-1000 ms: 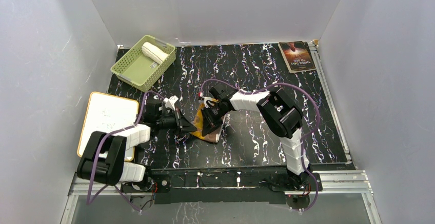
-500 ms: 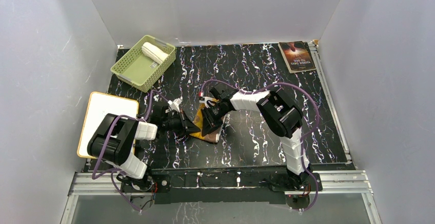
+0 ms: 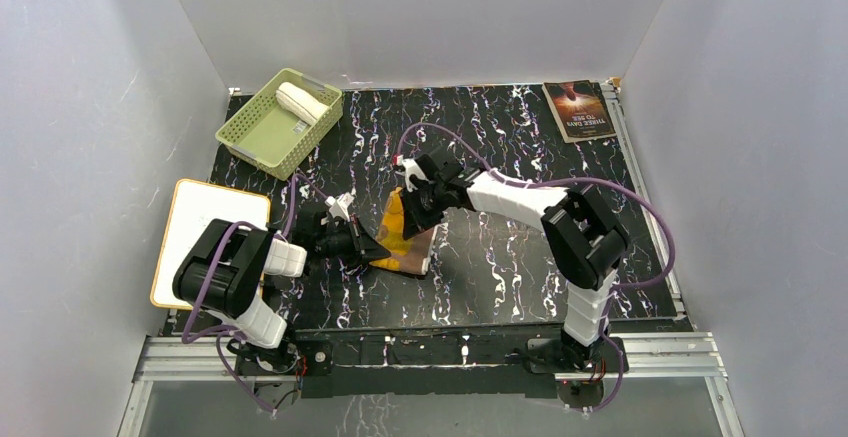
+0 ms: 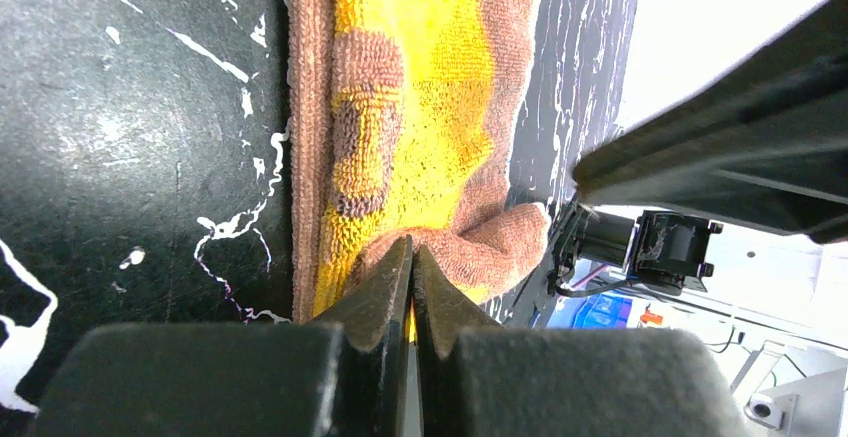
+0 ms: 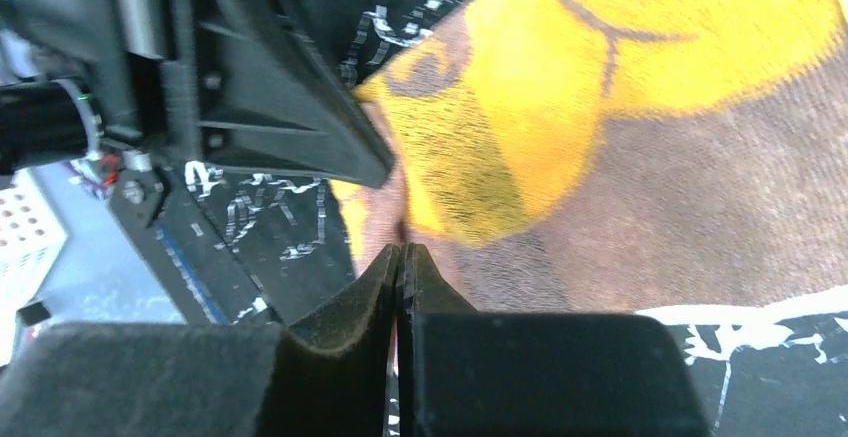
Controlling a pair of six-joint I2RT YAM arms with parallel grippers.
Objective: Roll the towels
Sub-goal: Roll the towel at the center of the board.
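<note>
The mustard-yellow towel (image 3: 402, 245) with its tan-brown side lies unrolled mid-table, its far corner flat on the table. My left gripper (image 3: 376, 253) is shut on its near-left edge; the left wrist view shows yellow terry (image 4: 420, 77) pinched at the jaw tips of that gripper (image 4: 412, 249). My right gripper (image 3: 412, 217) is shut, empty, above the towel; in the right wrist view its jaws (image 5: 400, 249) are above the yellow-and-brown cloth (image 5: 640, 157), right beside the left gripper's fingers (image 5: 300, 117). The cream-white towel (image 3: 300, 102) lies rolled in the green basket (image 3: 262, 135).
The basket stands at the back left. A dark-covered book (image 3: 578, 109) lies at the back right corner. A white board (image 3: 208, 242) lies at the left edge beside my left arm. White walls enclose the table on three sides.
My right gripper has moved back and up empty, leaving the cloth in place and showing more yellow. My left arm shifted its elbow earlier; its gripper stays at the near-left edge.
</note>
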